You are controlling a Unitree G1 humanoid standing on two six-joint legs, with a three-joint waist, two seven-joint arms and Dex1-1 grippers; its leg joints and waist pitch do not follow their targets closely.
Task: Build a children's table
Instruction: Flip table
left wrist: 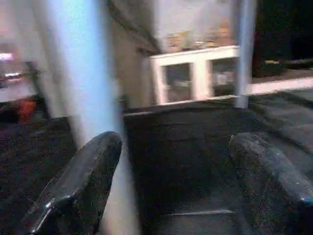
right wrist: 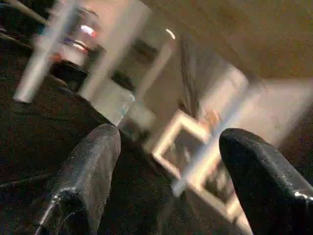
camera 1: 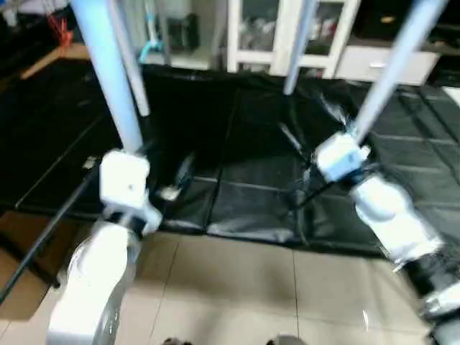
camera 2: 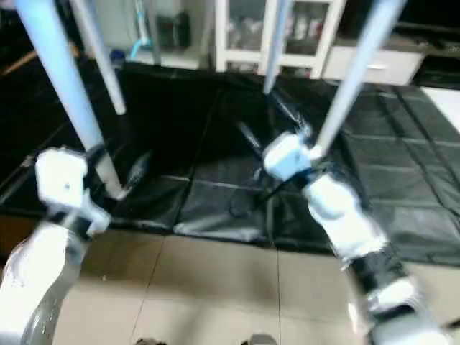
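Four white legs of the children's table come down from the upper edge of the head views; its top is out of view. Two far legs [camera 1: 135, 72] [camera 1: 296, 54] end on the black mat. The near left leg [camera 1: 108, 72] runs down beside my left wrist. In the left wrist view this leg [left wrist: 80, 73] lies against one finger [left wrist: 83, 186] of my open left gripper [left wrist: 174, 144], the other finger far from it. The near right leg [camera 1: 395, 65] ends behind my right wrist [camera 1: 341, 154]. My right gripper [right wrist: 171, 137] is open with nothing between its fingers.
A black mat [camera 1: 251, 144] covers a work table under the legs, and beige tiles [camera 1: 237, 287] lie in front of it. A white glass-door cabinet [camera 1: 287, 36] and a white drawer unit [camera 1: 388, 65] stand behind. A thin black rod [camera 1: 43, 230] slants at the left.
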